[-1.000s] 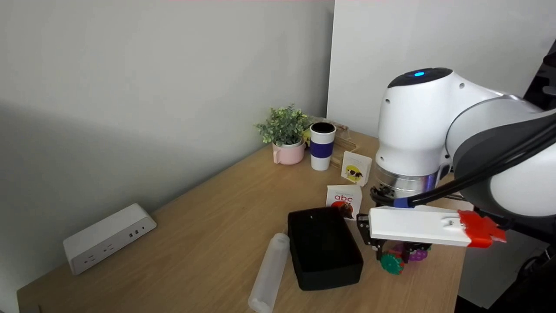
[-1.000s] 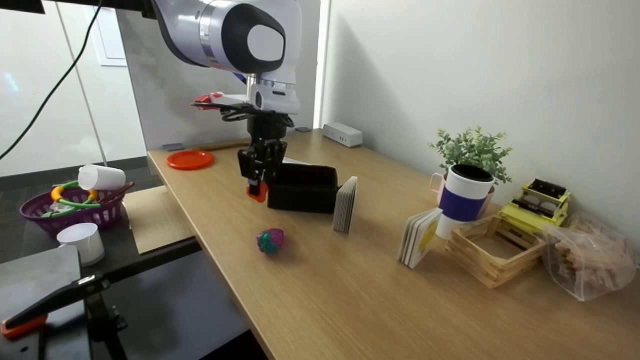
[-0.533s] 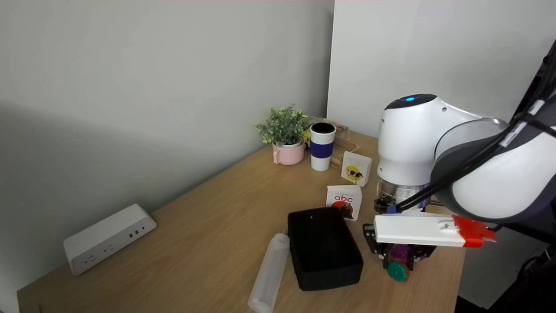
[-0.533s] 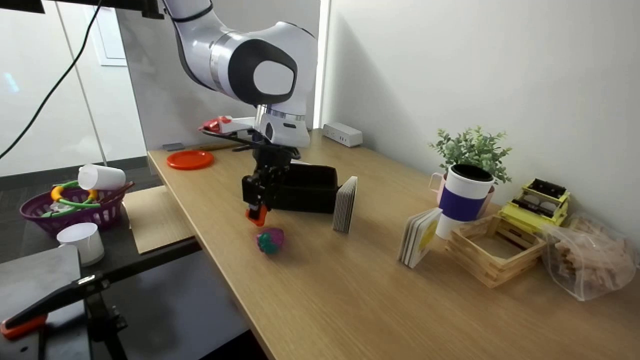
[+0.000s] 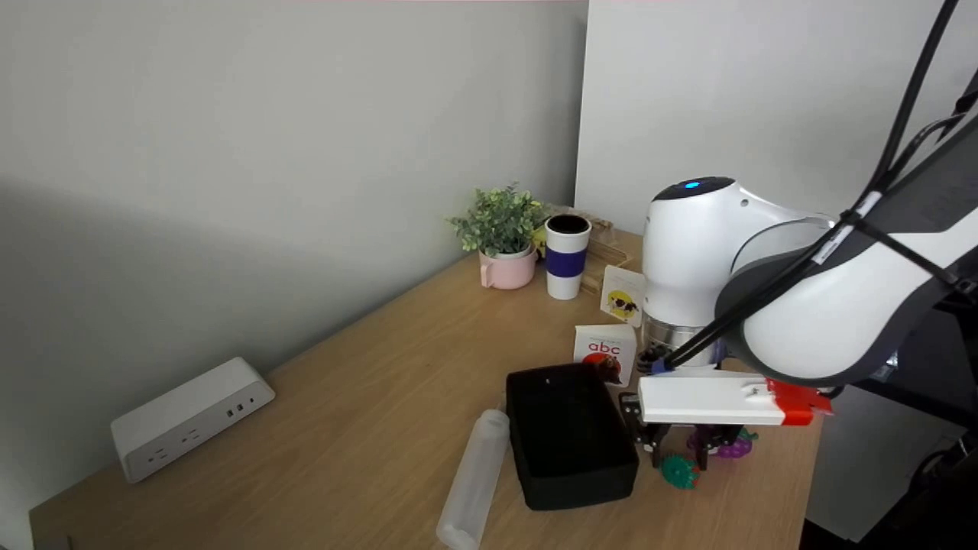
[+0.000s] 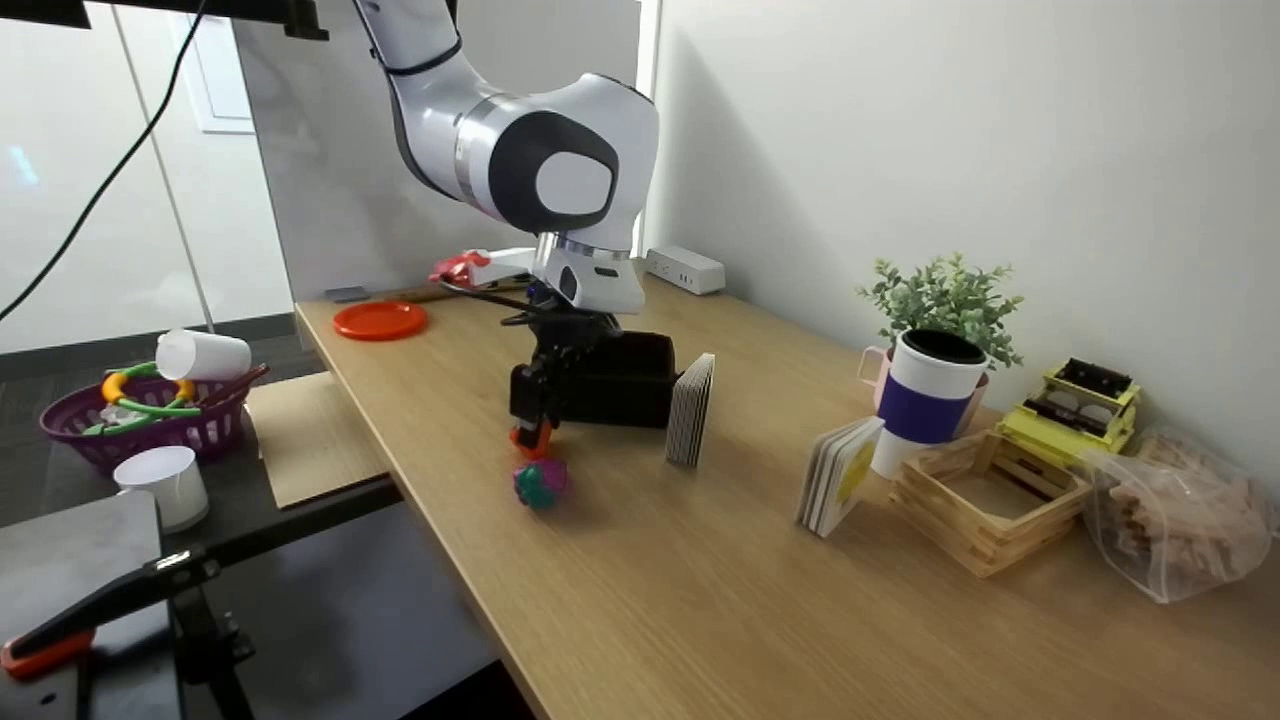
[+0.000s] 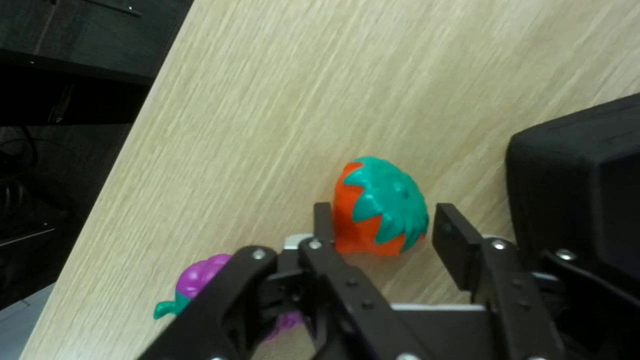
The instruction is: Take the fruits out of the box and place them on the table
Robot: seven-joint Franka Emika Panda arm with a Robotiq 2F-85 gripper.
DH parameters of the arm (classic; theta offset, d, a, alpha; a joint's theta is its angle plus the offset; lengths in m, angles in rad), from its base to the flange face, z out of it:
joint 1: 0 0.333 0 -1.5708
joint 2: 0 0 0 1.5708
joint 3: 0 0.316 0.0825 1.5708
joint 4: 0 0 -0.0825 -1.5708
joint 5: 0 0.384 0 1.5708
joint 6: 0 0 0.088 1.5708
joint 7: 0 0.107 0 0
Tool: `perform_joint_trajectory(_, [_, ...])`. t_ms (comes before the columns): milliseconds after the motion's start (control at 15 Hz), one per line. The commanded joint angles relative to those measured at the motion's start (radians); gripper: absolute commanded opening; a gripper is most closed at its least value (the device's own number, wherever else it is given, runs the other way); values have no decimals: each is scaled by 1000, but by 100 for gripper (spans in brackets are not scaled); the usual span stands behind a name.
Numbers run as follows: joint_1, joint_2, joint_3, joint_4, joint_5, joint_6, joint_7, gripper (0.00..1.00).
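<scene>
Though partly apart, jaws astride fruit (image 7: pixel 387 205).

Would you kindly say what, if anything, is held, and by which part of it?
It cannot be told: the green-topped orange fruit is between the fingers of the end effector, but contact on both sides is unclear.

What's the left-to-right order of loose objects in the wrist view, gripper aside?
Purple grape-like bunch (partly hidden) → green-topped orange-red fruit → black box, cut off by the right edge of the picture.
</scene>
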Motion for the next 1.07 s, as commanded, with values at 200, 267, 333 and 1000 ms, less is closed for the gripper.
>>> perform_joint_trajectory(200, [36,-33,-21,2,-4,-12,48,100])
perform_joint_trajectory(267, [46,-44,-29,-5,-11,-9,72,100])
perform_joint_trajectory(333, [56,-56,-35,-11,-17,-10,100,100])
perform_joint_trajectory(1000, [137,-281,-73,-127,-239,-34,433,100])
